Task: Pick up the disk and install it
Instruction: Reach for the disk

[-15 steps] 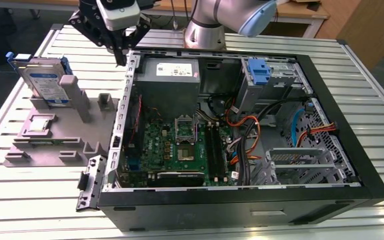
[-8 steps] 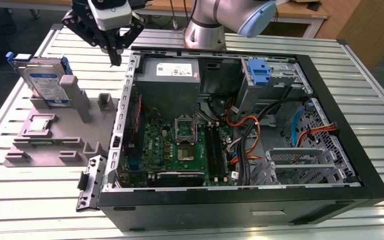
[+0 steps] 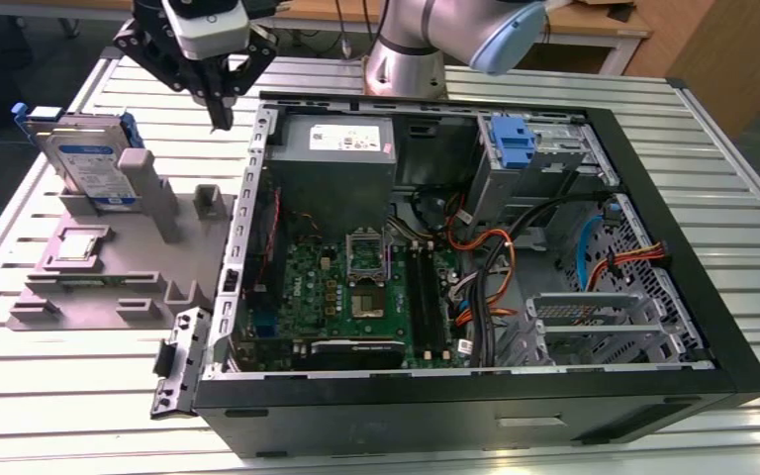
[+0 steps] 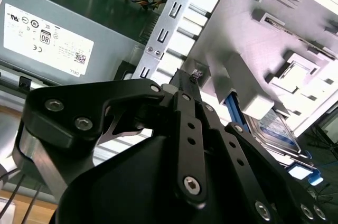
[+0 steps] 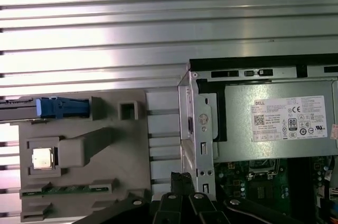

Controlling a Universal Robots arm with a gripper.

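While hovering over the gap between the grey fixture (image 3: 103,277) and the open computer case (image 3: 486,416), holds nothing in the gripper (image 3: 222,121), the 2 fingers pressed together into 1 narrow tip. Stands apart from the disk (image 3: 90,158), found upright on its short edge in a slot at the far end of the fixture, on the exterior view's left, with blue frame around and label visible. In both wrist views, sits just beside the case's perforated metal wall (image 5: 203,129), near the grey power supply (image 5: 274,123) with a white sticker.
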